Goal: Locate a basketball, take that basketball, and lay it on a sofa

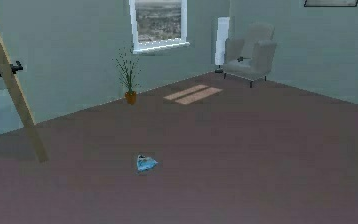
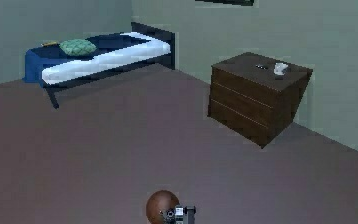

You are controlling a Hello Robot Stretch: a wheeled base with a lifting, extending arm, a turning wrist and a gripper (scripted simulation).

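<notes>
Basketball point(image 2: 160, 205), a round brown-orange ball, shows at the bottom edge of the arm side view, low in the middle, over the dull purple-brown floor point(image 2: 137, 140). Just to its right we see the gripper point(image 2: 177, 213): a small dark body with white squares beside it, close against the ball. We cannot tell whether the gripper holds the ball, touches it or only stands next to it, and we cannot judge how its fingers stand.

Farther out in the same view, a bed point(image 2: 97, 55) with a blue cover and a white sheet stands along the back wall, with a green pillow point(image 2: 77, 47) near its foot. To the right, a dark wooden dresser point(image 2: 257, 95) stands by the wall, with a small white cup point(image 2: 280, 69) on top.

In the forward view we see a window point(image 1: 159, 24) in the far wall, a potted plant point(image 1: 128, 78) below and left of it, and a grey armchair point(image 1: 249, 55) in the corner to the right. A small blue object point(image 1: 146, 163) lies on the floor nearer to us.
</notes>
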